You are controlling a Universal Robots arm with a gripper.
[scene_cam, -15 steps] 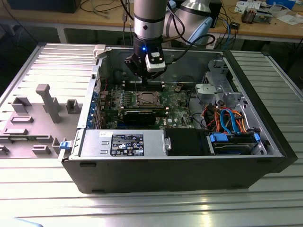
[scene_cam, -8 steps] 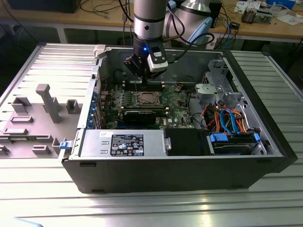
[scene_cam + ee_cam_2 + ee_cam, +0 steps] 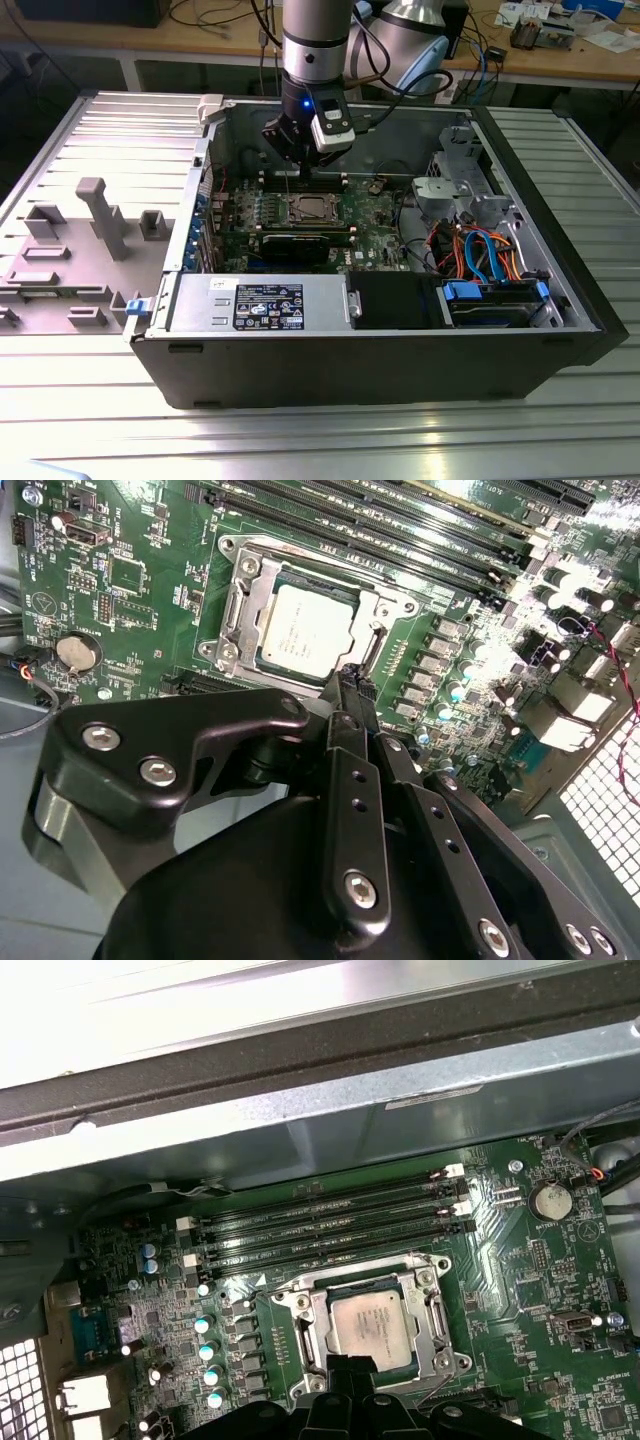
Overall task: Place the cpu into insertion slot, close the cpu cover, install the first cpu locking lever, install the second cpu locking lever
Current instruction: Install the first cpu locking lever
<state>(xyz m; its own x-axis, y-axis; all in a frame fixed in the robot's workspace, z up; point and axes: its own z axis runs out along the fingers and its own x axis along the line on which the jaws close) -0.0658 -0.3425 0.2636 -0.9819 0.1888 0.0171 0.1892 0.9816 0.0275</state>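
The cpu (image 3: 305, 630) lies flat in the insertion slot (image 3: 228, 548) on the green board, its silver-grey top showing. The cpu cover (image 3: 245, 600) lies down around it as a silver frame. In both wrist views my gripper (image 3: 350, 680) hangs just above the socket's edge beside the chip, with its black fingers together and nothing between them. The first wrist view shows the cpu (image 3: 370, 1325), the cpu cover (image 3: 432, 1305) and the gripper (image 3: 345, 1365). In the exterior view the gripper (image 3: 299, 165) hovers over the cpu (image 3: 311, 210) inside the open case.
Long memory slots (image 3: 330, 1225) run beside the socket. A black expansion card (image 3: 300, 245), the power supply (image 3: 260, 300) and a drive cage with coloured cables (image 3: 480, 250) fill the case. A grey fixture (image 3: 100, 215) stands at the exterior view's left.
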